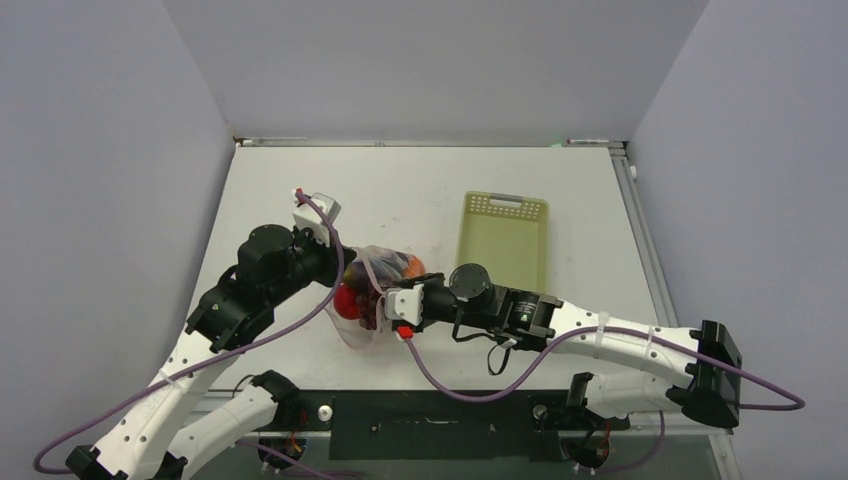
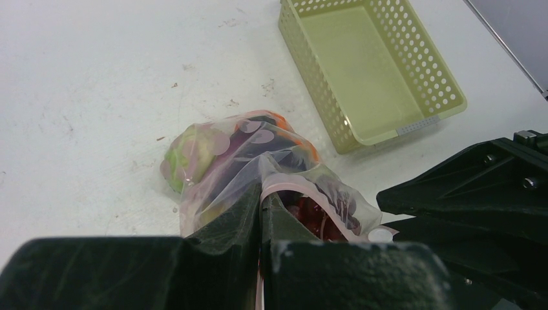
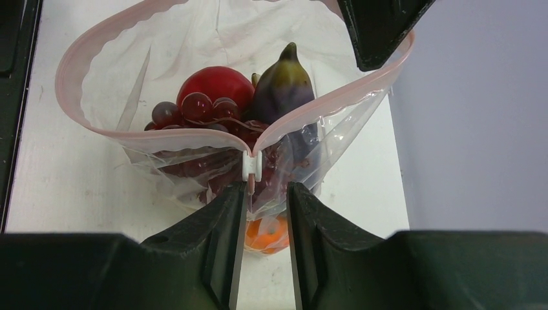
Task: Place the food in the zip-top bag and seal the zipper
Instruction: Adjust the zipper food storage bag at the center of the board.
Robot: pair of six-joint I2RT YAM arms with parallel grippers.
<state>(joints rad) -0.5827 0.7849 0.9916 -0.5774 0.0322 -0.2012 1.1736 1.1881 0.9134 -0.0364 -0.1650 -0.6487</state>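
The clear zip-top bag (image 1: 378, 285) lies between my grippers with its mouth open. In the right wrist view it holds a red tomato (image 3: 213, 84), a dark eggplant (image 3: 284, 87), dark red grapes (image 3: 187, 110) and an orange (image 3: 268, 234). The eggplant's green stem end shows through the bag's far end. The pink zipper (image 3: 129, 132) loops wide open, and its white slider (image 3: 251, 165) sits at the near end. My left gripper (image 2: 260, 197) is shut on the zipper strip at the far end of the mouth. My right gripper (image 3: 266, 190) is open, its fingers just below the slider and either side of the bag's end.
The pale yellow-green mesh basket (image 1: 503, 240) stands empty to the right of the bag, also seen in the left wrist view (image 2: 368, 64). The right arm's black body (image 2: 478, 194) lies close beside the bag. Grey walls enclose the white table (image 1: 400, 190).
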